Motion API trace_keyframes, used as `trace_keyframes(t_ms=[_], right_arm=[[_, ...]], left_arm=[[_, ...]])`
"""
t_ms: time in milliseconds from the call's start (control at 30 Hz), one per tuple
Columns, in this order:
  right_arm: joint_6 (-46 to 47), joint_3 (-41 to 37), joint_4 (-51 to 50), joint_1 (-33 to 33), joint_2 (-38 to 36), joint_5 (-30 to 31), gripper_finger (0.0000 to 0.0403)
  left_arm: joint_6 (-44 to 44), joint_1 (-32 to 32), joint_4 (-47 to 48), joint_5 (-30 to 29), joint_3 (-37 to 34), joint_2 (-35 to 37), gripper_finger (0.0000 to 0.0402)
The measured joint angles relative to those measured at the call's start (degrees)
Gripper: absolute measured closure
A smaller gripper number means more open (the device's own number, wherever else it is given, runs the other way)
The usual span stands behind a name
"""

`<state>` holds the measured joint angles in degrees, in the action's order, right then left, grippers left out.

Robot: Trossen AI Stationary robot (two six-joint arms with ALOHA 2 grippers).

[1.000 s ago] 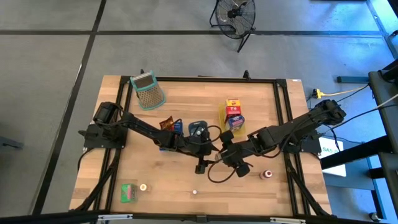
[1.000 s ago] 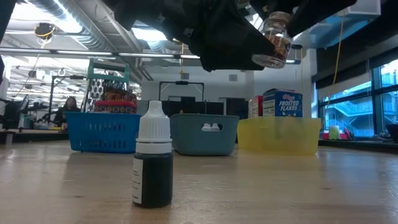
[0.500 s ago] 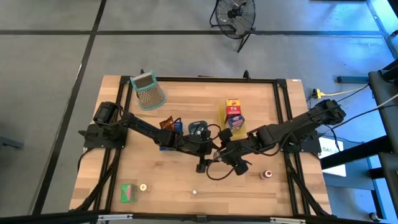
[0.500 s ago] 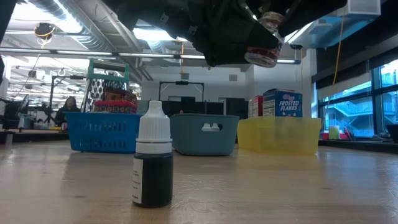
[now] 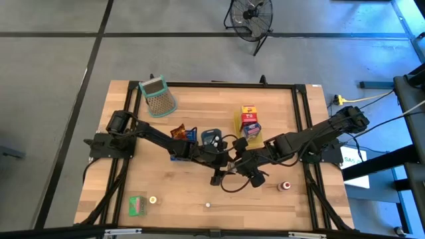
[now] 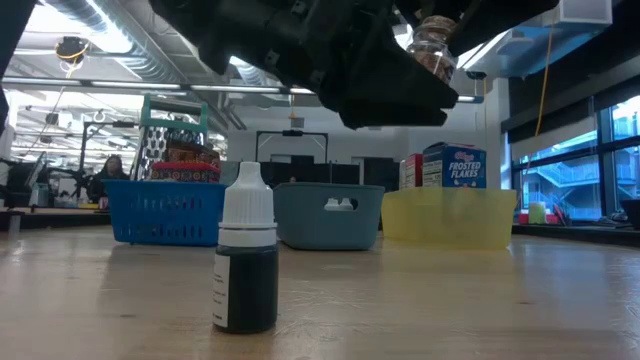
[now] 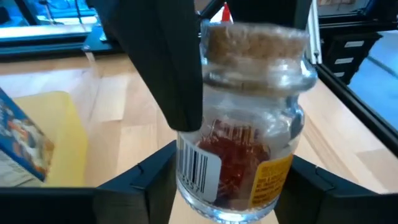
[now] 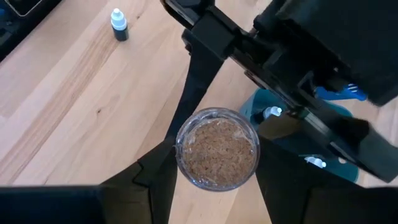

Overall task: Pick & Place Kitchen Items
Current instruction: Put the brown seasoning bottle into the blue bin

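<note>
- Small jar [image 7: 245,118], cork-topped with red threads inside, held above mid-bench [image 5: 199,106] between both grippers.
- Right gripper [image 8: 214,163] clamps its neck; left gripper [image 7: 236,180] brackets its body, contact unclear.
- Yellow tray [image 6: 448,216] holds cartons [image 6: 452,164].

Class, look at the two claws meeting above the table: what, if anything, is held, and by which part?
A small cork-stoppered glass jar is held in the air between both claws: the left claw at its lower body, the right claw around its neck.
</note>
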<state>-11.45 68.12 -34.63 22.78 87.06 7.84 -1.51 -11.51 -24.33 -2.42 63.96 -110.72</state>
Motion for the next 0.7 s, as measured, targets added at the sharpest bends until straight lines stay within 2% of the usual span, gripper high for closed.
trace_keyframes(t_ms=[200, 467, 700], right_arm=[[-0.12, 0.02, -0.15, -0.01, 0.01, -0.44, 0.0213], [-0.09, 0.07, -0.87, -0.01, 0.01, -0.55, 0.0213], [-0.04, 0.04, -1.16, 0.01, 0.01, -0.55, 0.0212]], left_arm=[[-0.11, 0.24, -0.16, 0.94, 0.00, -0.05, 0.0217], [1.21, 0.26, -1.95, 0.86, 0.00, 0.33, 0.0179], [1.73, -0.05, -2.31, 0.81, 0.00, 0.31, 0.0178]])
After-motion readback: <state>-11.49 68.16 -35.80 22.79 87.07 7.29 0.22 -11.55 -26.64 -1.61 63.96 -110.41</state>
